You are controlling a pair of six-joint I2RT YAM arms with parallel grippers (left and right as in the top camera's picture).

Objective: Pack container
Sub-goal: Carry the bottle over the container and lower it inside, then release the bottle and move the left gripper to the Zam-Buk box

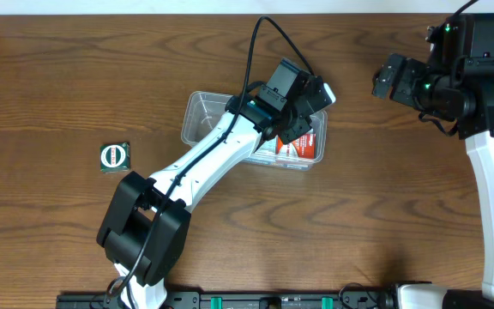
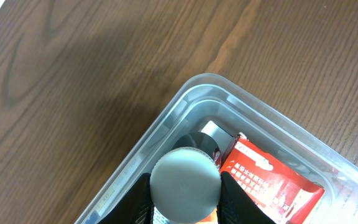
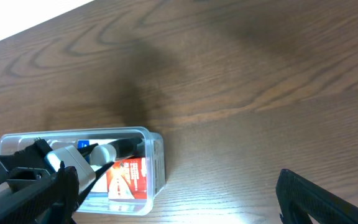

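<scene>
The clear plastic container [image 1: 197, 114] lies mid-table; its rim also shows in the left wrist view [image 2: 166, 118] and its end wall in the right wrist view [image 3: 157, 155]. A red box [image 1: 304, 146] lies inside its right end [image 2: 272, 186]. My left gripper [image 1: 309, 107] is over that end, shut on a bottle with a round grey cap [image 2: 185, 183], next to the red box. The bottle's body is mostly hidden by the cap. My right gripper [image 1: 387, 81] is open and empty, raised at the far right, well away from the container.
A small green box with a round white mark [image 1: 114, 155] lies on the table left of the container. The left arm crosses the container's middle. One dark finger of the right gripper [image 3: 316, 199] shows above bare wood.
</scene>
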